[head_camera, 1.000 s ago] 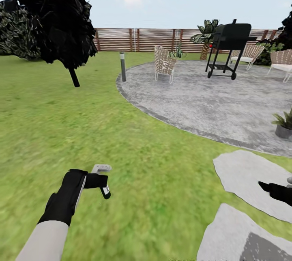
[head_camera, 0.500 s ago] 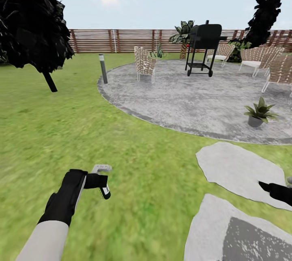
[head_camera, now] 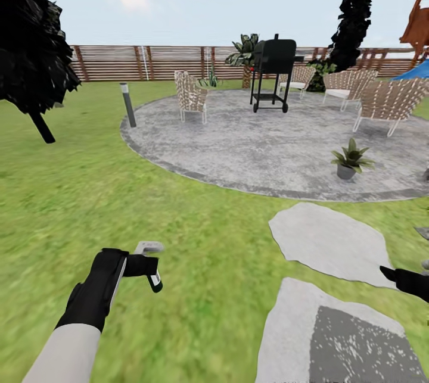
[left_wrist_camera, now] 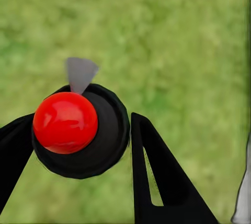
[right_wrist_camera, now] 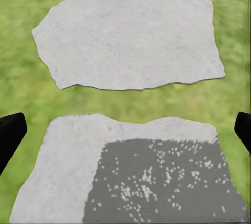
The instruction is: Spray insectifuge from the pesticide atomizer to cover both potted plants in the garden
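Observation:
My left gripper [head_camera: 145,265] is low at the left over the lawn, shut on the pesticide atomizer [head_camera: 149,250], whose whitish trigger head sticks up past the fingers. In the left wrist view the atomizer [left_wrist_camera: 65,122] shows as a red tip on a dark round body between the black fingers [left_wrist_camera: 157,182]. One potted plant [head_camera: 351,160] stands on the right side of the round patio [head_camera: 250,145], well ahead of me. A second small green rosette [head_camera: 210,78] shows behind a chair near the fence. My right gripper [head_camera: 405,280] is at the right edge, open over the stepping stones [right_wrist_camera: 130,31].
A black grill [head_camera: 273,73] and several woven chairs [head_camera: 190,95] stand on the patio. A short post light [head_camera: 127,104] is at its left rim. A dark tree [head_camera: 30,43] stands at the left and a wooden slat fence [head_camera: 149,62] runs along the back. Grey stepping stones [head_camera: 325,240] lie ahead on the right.
The whole view has swung to the right, so the patio and grill have slid left and the potted plant has come fully into view. Both arms hold the same pose.

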Robot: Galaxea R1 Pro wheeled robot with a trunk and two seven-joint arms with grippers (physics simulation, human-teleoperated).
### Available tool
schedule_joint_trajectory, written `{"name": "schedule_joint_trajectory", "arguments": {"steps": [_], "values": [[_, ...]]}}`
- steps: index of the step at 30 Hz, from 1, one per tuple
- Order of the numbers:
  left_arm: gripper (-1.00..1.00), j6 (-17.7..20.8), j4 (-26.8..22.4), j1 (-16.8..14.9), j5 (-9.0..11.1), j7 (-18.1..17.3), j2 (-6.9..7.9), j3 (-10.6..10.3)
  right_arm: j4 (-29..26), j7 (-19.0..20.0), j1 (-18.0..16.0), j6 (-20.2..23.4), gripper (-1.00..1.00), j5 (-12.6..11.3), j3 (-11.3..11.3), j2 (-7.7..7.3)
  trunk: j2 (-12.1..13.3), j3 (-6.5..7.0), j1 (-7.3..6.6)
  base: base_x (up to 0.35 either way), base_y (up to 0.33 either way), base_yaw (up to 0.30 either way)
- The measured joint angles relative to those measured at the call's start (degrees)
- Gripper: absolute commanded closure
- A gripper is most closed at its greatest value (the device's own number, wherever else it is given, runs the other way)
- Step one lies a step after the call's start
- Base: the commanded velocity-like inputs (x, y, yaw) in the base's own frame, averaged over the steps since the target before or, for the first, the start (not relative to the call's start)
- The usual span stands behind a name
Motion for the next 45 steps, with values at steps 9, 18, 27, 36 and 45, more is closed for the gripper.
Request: {"name": "schedule_joint_trajectory", "arguments": {"steps": [9,18,27,36,45], "values": [[1.00,0.0,0.0,0.0,0.0,0.0,0.00,0.0,0.0,0.1,0.0,0.2,-1.00,-0.1,-0.1,0.02,0.0,0.55,0.00,0.002,0.000,-0.185],[1.00,-0.1,0.0,0.0,0.0,0.0,0.01,0.0,0.0,0.0,0.0,0.2,-1.00,0.0,-0.1,-0.03,0.0,1.11,-0.03,0.181,-0.103,-0.193],[1.00,-0.1,0.0,0.0,0.0,0.0,0.01,0.0,0.0,0.0,0.1,-1.4,-1.00,0.1,-2.3,-1.42,0.0,1.23,-0.03,0.260,-0.250,-0.029],[1.00,-0.1,0.0,0.0,0.0,0.0,0.01,0.0,0.0,0.3,0.0,-1.5,-1.00,0.0,-3.5,-1.58,0.0,1.23,-0.03,0.262,-0.198,-0.001],[1.00,-0.1,-0.1,-0.1,0.0,0.0,0.08,0.4,0.0,0.3,0.0,-1.1,-1.00,-0.1,-3.6,-1.43,0.0,1.40,-0.03,0.260,-0.015,-0.155]]}}
